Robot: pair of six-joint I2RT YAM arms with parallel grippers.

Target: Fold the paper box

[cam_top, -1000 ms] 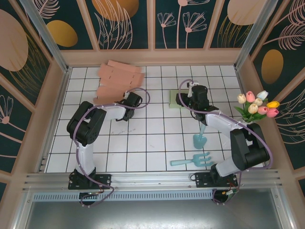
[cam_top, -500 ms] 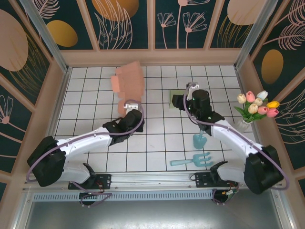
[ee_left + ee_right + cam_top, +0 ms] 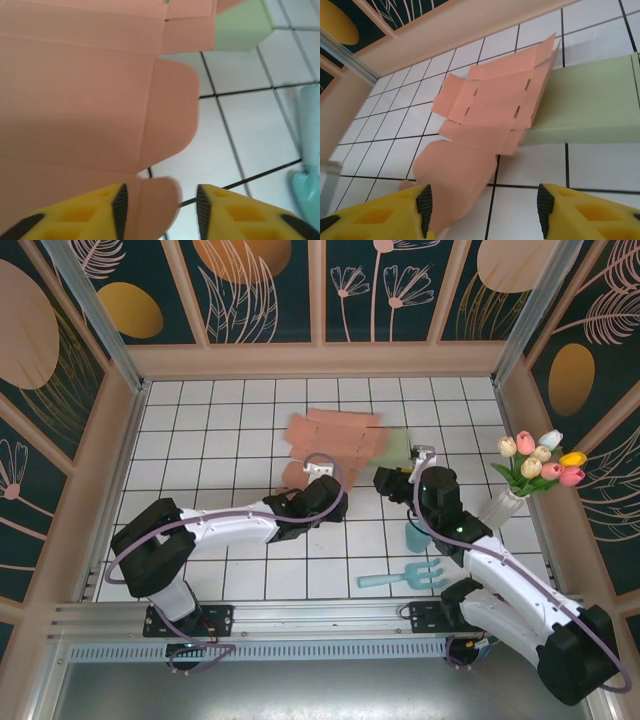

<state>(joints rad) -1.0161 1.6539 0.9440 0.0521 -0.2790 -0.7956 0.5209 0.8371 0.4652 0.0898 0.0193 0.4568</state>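
Note:
The paper box is a flat salmon-pink cut-out [image 3: 330,435] lying at the table's centre, its far right corner resting on a pale green block [image 3: 402,446]. My left gripper [image 3: 320,476] is at the sheet's near edge. In the left wrist view the sheet [image 3: 75,100] fills the upper left, and one rounded flap lies between the parted jaws of the left gripper [image 3: 160,202], against the left pad only. My right gripper [image 3: 485,205] stands part open just right of the sheet [image 3: 495,105], a flap touching its left finger [image 3: 420,205]. The green block [image 3: 590,105] lies ahead of it.
A teal trowel [image 3: 418,533] and a teal hand rake [image 3: 405,576] lie at the near right. A vase of tulips [image 3: 535,468] stands by the right wall. Wooden walls ring the tiled table. The trowel's blade [image 3: 307,175] shows right of the left gripper.
The left arm swung right, carrying the sheet from the back left to the centre onto the green block, and its jaws opened. The right arm drew back toward the near side.

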